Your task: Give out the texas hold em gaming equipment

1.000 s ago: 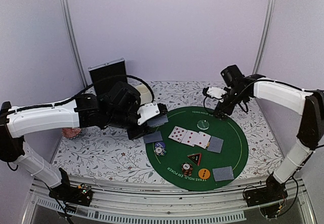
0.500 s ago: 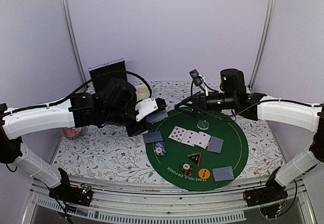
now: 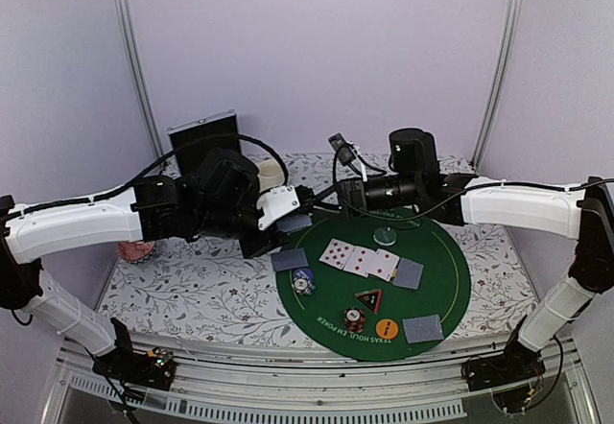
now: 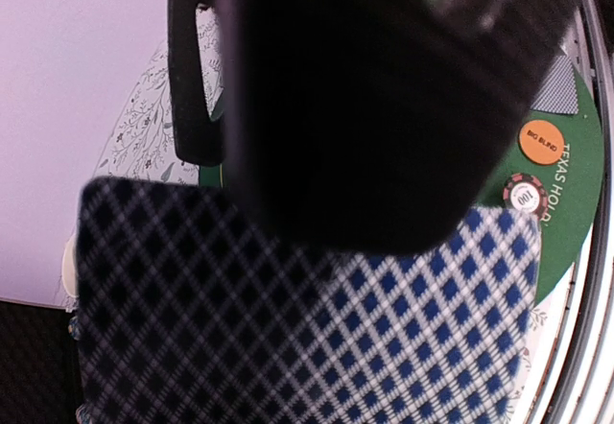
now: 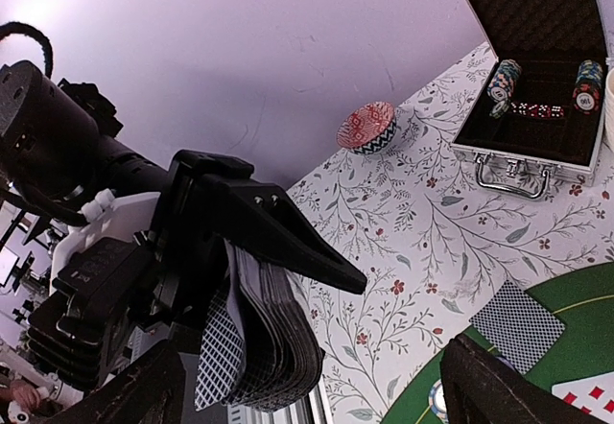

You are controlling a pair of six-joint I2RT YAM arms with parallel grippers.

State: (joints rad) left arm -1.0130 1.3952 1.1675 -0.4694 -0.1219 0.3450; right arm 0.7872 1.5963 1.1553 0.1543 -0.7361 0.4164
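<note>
My left gripper (image 3: 294, 217) is shut on a deck of playing cards (image 5: 259, 347) with blue-white checked backs, held above the mat's left rim. In the left wrist view the deck (image 4: 384, 328) fills the frame under a black finger (image 4: 365, 107). My right gripper (image 3: 326, 197) faces the deck from the right and is open, its fingers (image 5: 499, 386) apart on either side of it and not touching. On the green mat (image 3: 451, 270) lie face-up cards (image 3: 360, 259), face-down cards (image 3: 409, 272), blue-white chips (image 3: 304, 280), a triangular token (image 3: 368, 299), dark red chips (image 3: 354, 320), an orange disc (image 3: 387, 328) and a pale green chip (image 3: 386, 235).
An open silver-edged black case (image 5: 537, 146) with chips inside stands at the back left, a cream mug (image 3: 273, 176) beside it. A red-white patterned bowl (image 5: 367, 127) sits on the flowered cloth at the left. The two wrists are close together over the mat's left rim.
The right arm has swung left from the mat's far right edge until its gripper faces the deck. The left gripper with the deck has barely moved.
</note>
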